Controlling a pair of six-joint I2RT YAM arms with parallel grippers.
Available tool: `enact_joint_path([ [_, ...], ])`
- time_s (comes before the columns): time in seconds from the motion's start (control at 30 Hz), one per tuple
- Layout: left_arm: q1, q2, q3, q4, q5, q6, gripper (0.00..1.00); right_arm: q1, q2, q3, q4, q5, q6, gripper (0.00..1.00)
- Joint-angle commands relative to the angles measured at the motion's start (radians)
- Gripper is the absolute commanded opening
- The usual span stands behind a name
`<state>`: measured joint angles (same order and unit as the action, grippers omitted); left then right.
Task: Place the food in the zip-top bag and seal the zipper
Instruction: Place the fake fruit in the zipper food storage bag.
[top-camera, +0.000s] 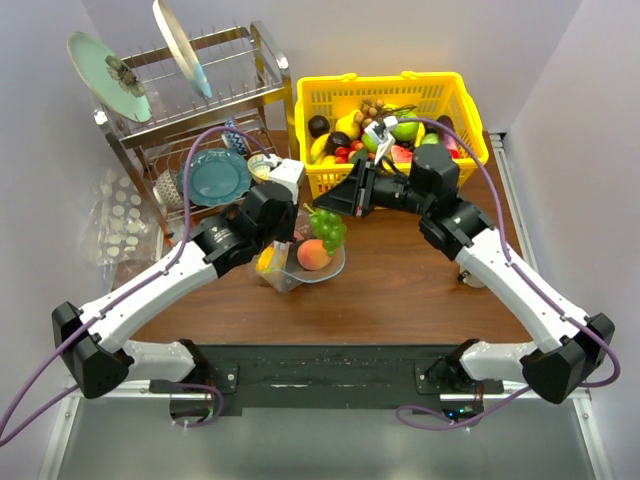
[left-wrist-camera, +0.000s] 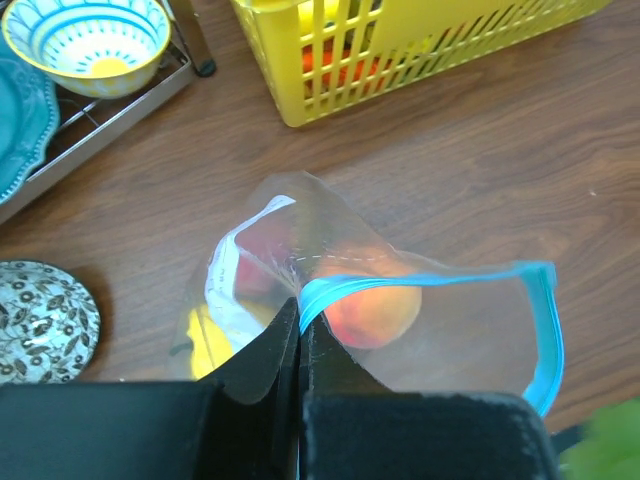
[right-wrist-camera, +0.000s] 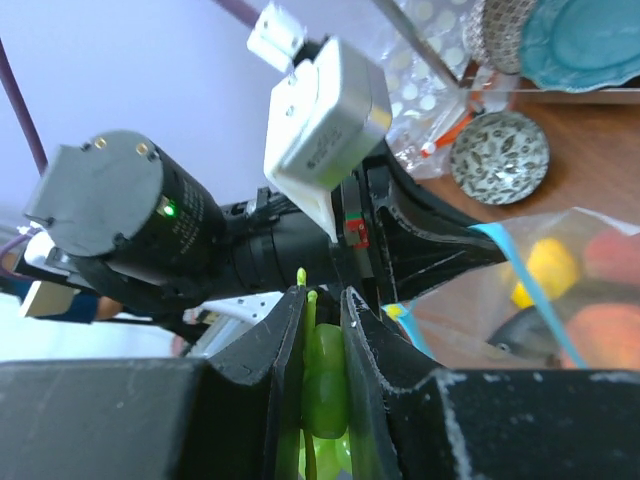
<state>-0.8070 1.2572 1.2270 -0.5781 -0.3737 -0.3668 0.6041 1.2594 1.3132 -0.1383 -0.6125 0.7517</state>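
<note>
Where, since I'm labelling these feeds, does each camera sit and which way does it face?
Top external: above and behind the bases, looking down on the table, yellow basket and both arms.
Left wrist: on the left arm, looking down past the left gripper, shut on the zip-top bag's zipper.
Right wrist: looking sideways past the right gripper, clamped on green grapes, at the left arm's wrist.
Shared: all three show the bag and peach.

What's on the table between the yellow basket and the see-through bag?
Only bare table, in the left wrist view. From above, green grapes hang over that spot, held in the right arm's fingers.
</note>
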Motion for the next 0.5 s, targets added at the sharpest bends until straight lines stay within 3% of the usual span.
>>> enact_joint_path([
  [0.0,0.005,0.011,0.1,-0.034,0.061,-0.055,0.0,0.023,-0.052,-0.098,0.242,0.043,0.087,0.12],
  [0.13,0.005,0.016,0.147,-0.045,0.107,-0.072,0.0,0.033,-0.084,-0.204,0.388,0.118,0.121,0.1],
  [0.47,0.008,0.005,0.23,-0.083,0.163,-0.087,0.0,0.062,-0.08,-0.301,0.359,0.186,0.048,0.13],
])
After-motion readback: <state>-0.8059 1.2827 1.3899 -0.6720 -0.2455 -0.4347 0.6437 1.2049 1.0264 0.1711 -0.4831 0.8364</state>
